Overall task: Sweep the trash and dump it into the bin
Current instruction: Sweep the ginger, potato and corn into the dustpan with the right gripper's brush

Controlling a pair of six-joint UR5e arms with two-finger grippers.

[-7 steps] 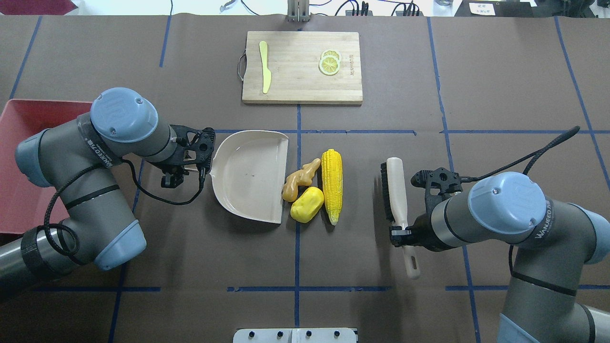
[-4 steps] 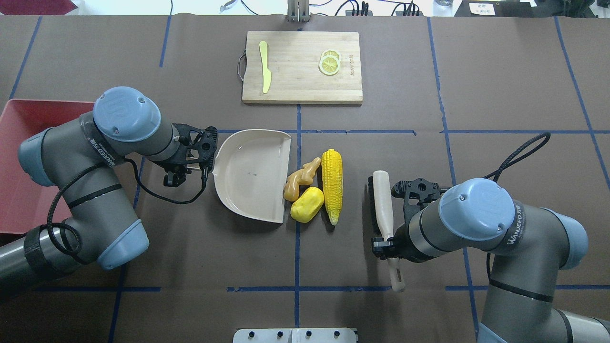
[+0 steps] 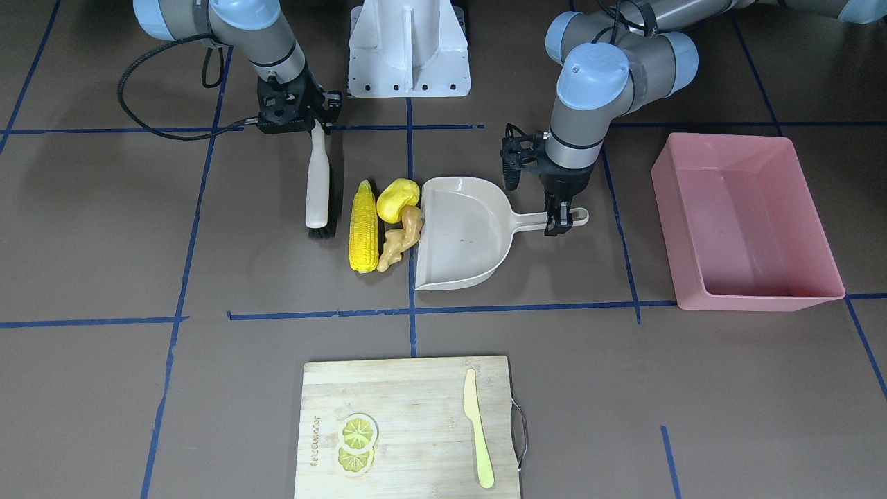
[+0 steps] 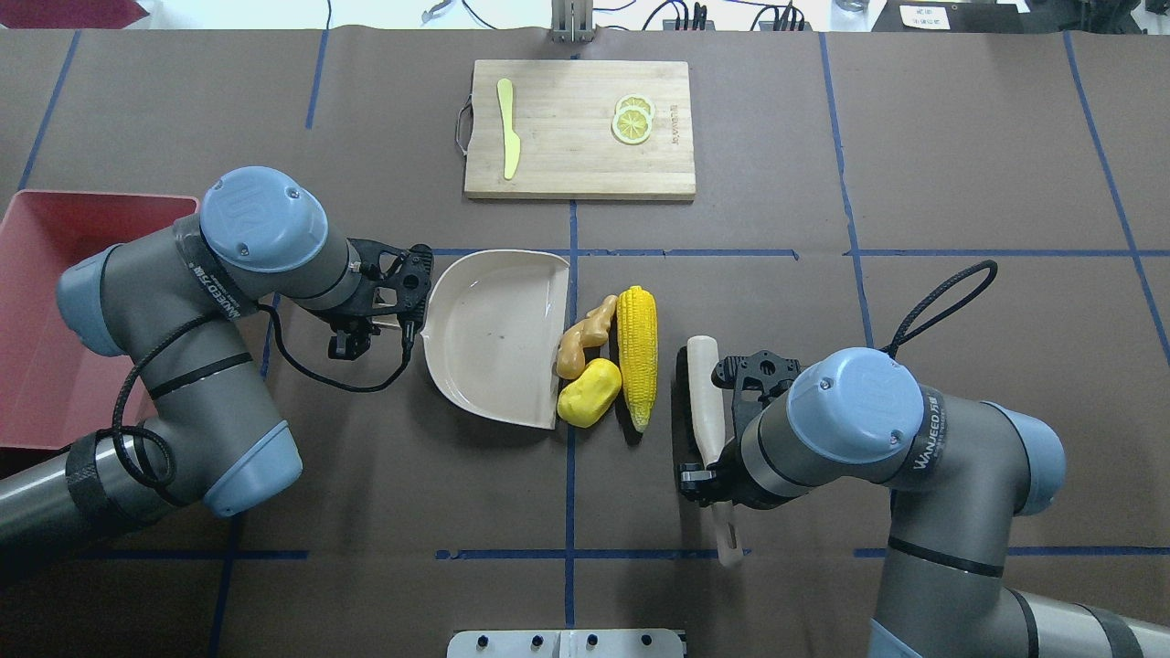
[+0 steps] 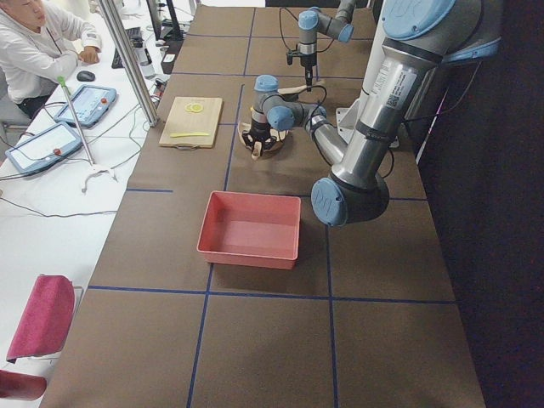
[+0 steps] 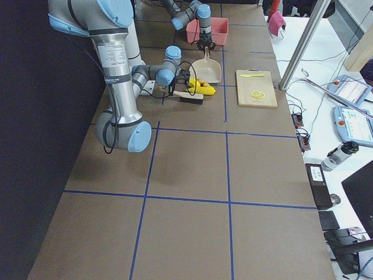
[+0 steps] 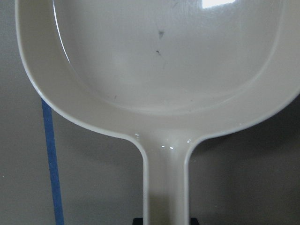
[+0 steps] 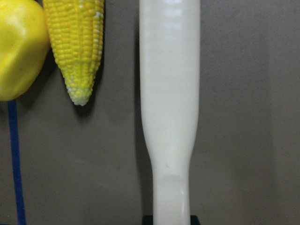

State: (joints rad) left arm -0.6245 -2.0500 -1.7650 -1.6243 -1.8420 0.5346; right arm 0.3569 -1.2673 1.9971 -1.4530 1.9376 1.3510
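Observation:
The trash lies mid-table: a yellow corn cob (image 4: 637, 355), a lumpy yellow potato piece (image 4: 590, 393) and a tan ginger root (image 4: 583, 341). My left gripper (image 4: 405, 322) is shut on the handle of the beige dustpan (image 4: 498, 336). The dustpan's open edge touches the ginger and sits beside the potato. My right gripper (image 4: 708, 480) is shut on the handle of a white brush (image 4: 704, 402), which stands just right of the corn with a small gap. The pink bin (image 3: 745, 222) sits beyond my left arm and is empty. The right wrist view shows the brush handle (image 8: 169, 93) next to the corn tip (image 8: 77, 42).
A wooden cutting board (image 4: 579, 174) at the far side carries a yellow-green knife (image 4: 507, 137) and lemon slices (image 4: 632, 119). The robot base (image 3: 409, 48) stands at the near edge. An operator (image 5: 38, 51) sits beyond the table's far side.
My left arm pushed the dustpan slightly right, against the ginger. My right arm carried the brush left, close to the corn. The ginger has moved slightly right.

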